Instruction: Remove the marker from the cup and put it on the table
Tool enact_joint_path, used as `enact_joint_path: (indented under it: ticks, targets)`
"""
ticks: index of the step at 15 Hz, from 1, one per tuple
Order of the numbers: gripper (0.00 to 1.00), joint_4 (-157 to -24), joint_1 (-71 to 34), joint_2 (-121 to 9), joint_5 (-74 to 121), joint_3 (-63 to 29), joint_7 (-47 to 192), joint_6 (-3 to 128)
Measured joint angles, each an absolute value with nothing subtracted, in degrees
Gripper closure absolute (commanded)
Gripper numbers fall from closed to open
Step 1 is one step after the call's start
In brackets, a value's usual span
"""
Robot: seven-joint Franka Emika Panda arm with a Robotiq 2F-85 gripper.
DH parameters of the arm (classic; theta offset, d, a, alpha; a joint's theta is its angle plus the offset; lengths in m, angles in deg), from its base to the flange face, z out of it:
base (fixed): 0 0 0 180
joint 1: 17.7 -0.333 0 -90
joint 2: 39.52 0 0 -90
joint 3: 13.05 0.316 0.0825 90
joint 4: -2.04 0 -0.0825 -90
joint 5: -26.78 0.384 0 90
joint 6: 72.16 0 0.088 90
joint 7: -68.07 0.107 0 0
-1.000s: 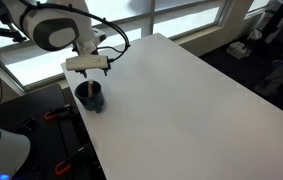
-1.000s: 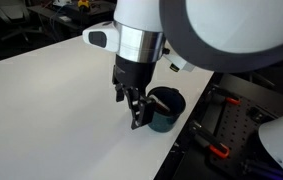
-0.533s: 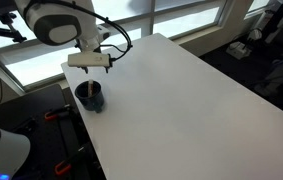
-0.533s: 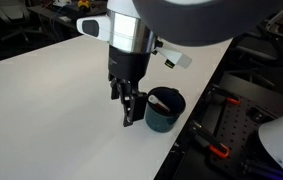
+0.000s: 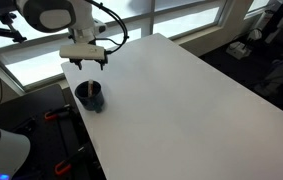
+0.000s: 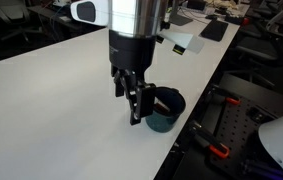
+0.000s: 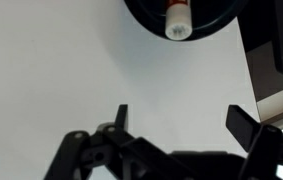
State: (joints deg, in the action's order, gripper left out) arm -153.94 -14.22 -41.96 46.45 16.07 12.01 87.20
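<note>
The dark cup [image 5: 90, 96] stands near the corner of the white table [image 5: 181, 100]; it also shows in an exterior view [image 6: 164, 108] and at the top of the wrist view [image 7: 186, 15]. The marker [image 7: 178, 17] stands inside the cup, its white end with a reddish band facing the wrist camera. My gripper [image 6: 131, 100] hangs above the table just beside the cup, apart from it, fingers open and empty. In the wrist view the gripper [image 7: 176, 125] has only bare table between its fingers. In an exterior view the gripper [image 5: 85, 62] is above the cup.
The table edge runs close by the cup [image 6: 186, 125]. Black equipment with red-handled clamps [image 6: 219, 150] lies beyond that edge. Windows [image 5: 161, 20] run behind the table.
The gripper has risen over the last second and stays open beside the cup. The cup and marker have not moved.
</note>
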Motion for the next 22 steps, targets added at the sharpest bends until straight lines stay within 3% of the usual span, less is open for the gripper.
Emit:
enact_joint_path:
  ticks: [11,22]
  targets:
    - [0.0,-156.76,-29.29,-31.47,42.37,1.29,17.22,81.82]
    - [0.0,-156.75,-32.87,-29.52,40.49,-1.63,17.79,78.6]
